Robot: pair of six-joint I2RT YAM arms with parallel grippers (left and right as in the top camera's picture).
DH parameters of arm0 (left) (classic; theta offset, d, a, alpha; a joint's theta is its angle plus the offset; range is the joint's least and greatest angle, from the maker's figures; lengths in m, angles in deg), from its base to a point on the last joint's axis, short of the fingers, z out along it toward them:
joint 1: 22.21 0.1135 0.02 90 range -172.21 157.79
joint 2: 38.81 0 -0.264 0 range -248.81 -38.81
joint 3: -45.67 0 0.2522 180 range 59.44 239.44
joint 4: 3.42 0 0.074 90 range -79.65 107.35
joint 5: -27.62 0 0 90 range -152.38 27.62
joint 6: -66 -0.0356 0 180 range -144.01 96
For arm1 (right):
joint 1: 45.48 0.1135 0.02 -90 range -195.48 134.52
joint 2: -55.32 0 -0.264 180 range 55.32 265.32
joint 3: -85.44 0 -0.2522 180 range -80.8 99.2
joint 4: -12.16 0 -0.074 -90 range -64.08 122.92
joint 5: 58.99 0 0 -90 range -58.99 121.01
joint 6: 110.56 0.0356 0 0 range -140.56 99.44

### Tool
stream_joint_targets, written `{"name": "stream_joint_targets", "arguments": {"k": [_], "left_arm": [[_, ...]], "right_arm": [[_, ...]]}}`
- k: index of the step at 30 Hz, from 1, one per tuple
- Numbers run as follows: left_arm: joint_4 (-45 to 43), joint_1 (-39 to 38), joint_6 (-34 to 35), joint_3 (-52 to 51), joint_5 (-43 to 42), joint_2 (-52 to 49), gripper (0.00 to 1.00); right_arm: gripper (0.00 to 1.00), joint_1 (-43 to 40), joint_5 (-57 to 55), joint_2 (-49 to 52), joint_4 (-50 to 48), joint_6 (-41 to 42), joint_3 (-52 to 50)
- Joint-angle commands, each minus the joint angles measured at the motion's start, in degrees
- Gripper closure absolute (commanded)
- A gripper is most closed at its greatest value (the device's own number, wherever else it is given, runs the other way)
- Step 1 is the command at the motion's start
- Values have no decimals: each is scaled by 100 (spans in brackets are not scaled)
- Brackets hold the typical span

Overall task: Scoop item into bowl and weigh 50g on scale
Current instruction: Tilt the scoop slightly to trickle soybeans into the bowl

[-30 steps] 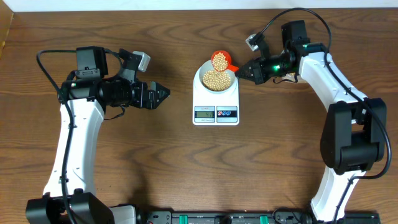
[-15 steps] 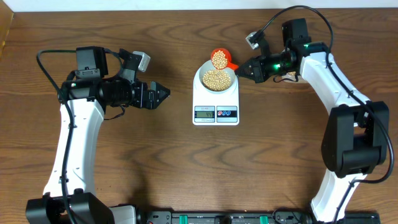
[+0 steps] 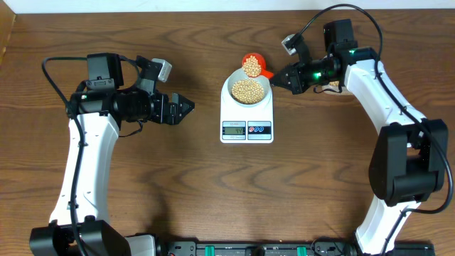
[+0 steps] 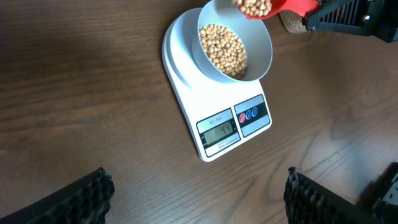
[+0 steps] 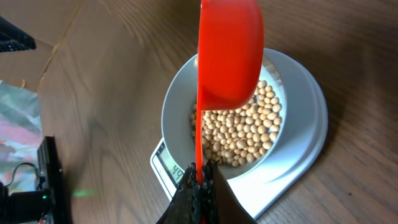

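Claw (image 5: 200,180) gripping red scoop (image 5: 230,56), beans (image 5: 239,134) in bowl (image 5: 177,106)

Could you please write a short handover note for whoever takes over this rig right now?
The left gripper is open and empty, hovering left of the scale, apart from it.
The right gripper is shut on the handle of the red scoop, which holds beans above the far rim of the bowl.
The bowl sits on the scale, part-filled with beans; the display appears to read 44.
Done: bowl placed, most beans in.
Left: probably tip in a few more until it shows 50.
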Motion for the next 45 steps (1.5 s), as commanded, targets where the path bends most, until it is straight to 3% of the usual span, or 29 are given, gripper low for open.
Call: {"name": "stream_joint_targets", "arguments": {"k": [1,6,9,13,40,45], "left_arm": [[-7,24,-98,72,-70,109,10],[-7,24,-98,72,-70,109,10],[-7,26,-98,72,-70,109,10],[-7,26,-98,72,-70,109,10],[-7,26,-98,72,-70,109,10],[-7,26,-98,72,-70,109,10]], "right_arm": [[99,44,352,-256,-15,-94,-4],[99,57,-319,-243,144,-232,-7],[99,44,321,-319,90,-181,-4],[99,46,-105,-297,164,-221,-4],[99,46,398,-315,208,-116,-4],[99,111,-227,-278,315,-114,-7]]}}
